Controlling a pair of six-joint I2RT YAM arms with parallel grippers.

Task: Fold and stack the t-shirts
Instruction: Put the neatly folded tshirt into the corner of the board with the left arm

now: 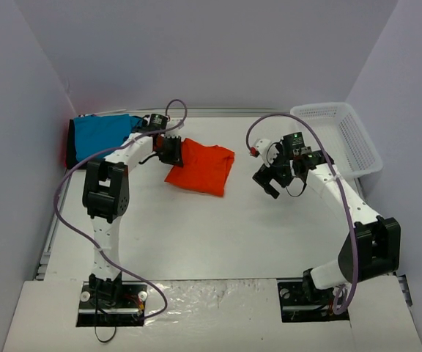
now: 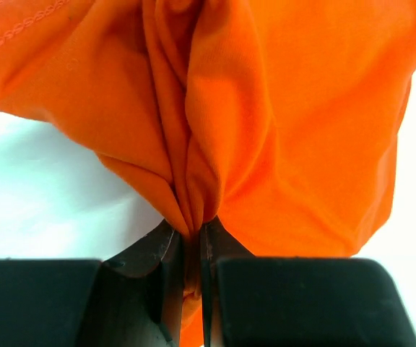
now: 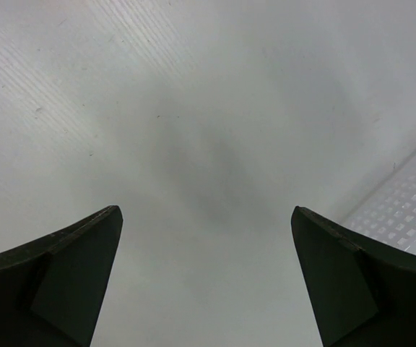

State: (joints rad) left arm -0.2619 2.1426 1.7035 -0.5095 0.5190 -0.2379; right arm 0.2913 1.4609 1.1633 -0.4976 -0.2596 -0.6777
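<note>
Jaws of your left gripper are clamping a bunched edge of the bright orange-red cloth t-shirt, probably to move it to the stack, while your right gripper is hovering, jaws apart.

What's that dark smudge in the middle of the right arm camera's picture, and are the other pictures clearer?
Right wrist view: it is a soft shadow on the table; the open jaws look dark and slightly blurred. Left wrist view: the orange-red t-shirt is bright and sharp, with stitching visible. Top external view: even light, with mild glare on the shiny sheet by the bases.
</note>
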